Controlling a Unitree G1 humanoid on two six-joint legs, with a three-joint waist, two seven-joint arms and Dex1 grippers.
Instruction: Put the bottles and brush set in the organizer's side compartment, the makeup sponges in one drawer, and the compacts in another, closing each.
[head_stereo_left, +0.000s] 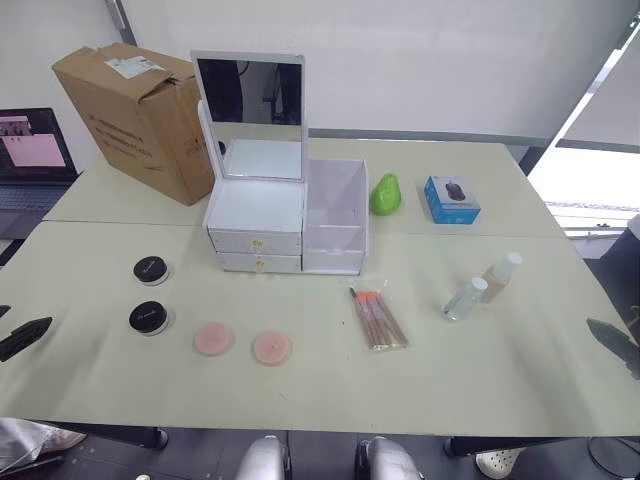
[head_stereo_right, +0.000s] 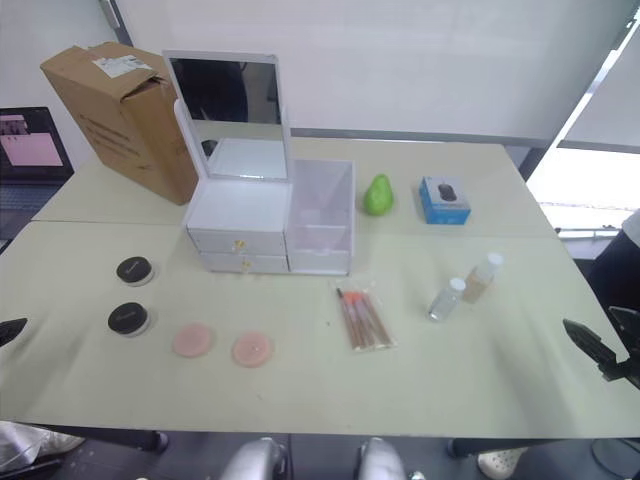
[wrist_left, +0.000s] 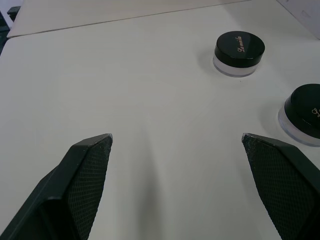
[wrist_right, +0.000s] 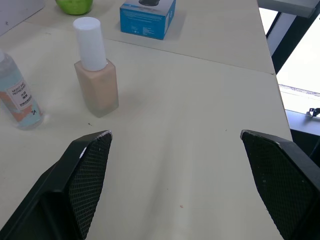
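waiting at the tabletop (head_stereo_left: 560, 380) edges, left gripper (wrist_left: 177, 140) and right gripper (wrist_right: 175, 135) hold fingers spread — nothing gripped. bottles (head_stereo_left: 484, 284) stand at three o'clock of the organizer (head_stereo_left: 285, 225), likely first for the right arm.

The organizer (head_stereo_left: 258, 222) is standing toward the back of the table (head_stereo_left: 320, 385), its side compartment (head_stereo_left: 336, 217) sitting on the right of the two drawers. A cardboard box (head_stereo_left: 140, 118) is standing behind and to its left. A pear-shaped object (head_stereo_left: 385, 194) and a small box (head_stereo_left: 451, 199) are lying to its right. The compacts (head_stereo_left: 150, 293) are lying front-left, one behind the other. The makeup sponges (head_stereo_left: 242, 343) are lying side by side to their right. The brush set (head_stereo_left: 377, 316) is lying in front of the side compartment, with the bottles (head_stereo_left: 483, 285) standing to its right.
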